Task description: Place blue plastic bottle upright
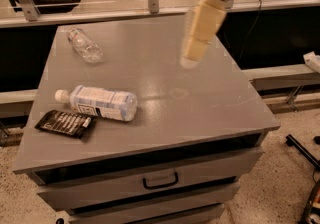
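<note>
The blue plastic bottle [100, 103] lies on its side on the grey desk [210, 113]. Its white cap points left and its label faces up, so the task is not yet done. Lying flat like this, it would probably roll if nudged across its length, and it must be gripped round the body and tipped onto its base.

The gripper [192, 52] hangs above the desk, well to the right of that bottle and further back, touching nothing. The jaws are wide open. From there the arm would have to travel left and forward and come down over the bottle's middle.

Just in front of that bottle and slightly to its left rests a dark packet [65, 123], close enough that a low approach from the front edge might catch it. Behind the bottle, well apart from it, a small clear bottle [85, 46] also lies on its side.

By count there are two bottles, one packet, one gripper and one desk, with one drawer handle [160, 181] below.
</note>
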Controlling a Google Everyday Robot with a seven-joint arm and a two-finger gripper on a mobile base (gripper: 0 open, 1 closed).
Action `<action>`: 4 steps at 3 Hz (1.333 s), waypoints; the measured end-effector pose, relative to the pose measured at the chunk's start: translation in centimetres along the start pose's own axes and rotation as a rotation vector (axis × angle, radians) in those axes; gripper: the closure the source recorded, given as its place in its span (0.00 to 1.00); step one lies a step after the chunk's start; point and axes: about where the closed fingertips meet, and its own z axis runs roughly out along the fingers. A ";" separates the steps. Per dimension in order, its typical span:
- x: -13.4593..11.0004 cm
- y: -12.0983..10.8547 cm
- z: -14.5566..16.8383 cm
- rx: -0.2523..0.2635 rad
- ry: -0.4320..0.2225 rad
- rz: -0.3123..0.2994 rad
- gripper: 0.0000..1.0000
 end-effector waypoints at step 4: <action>-5.0 1.2 9.2 -0.234 0.038 0.037 0.00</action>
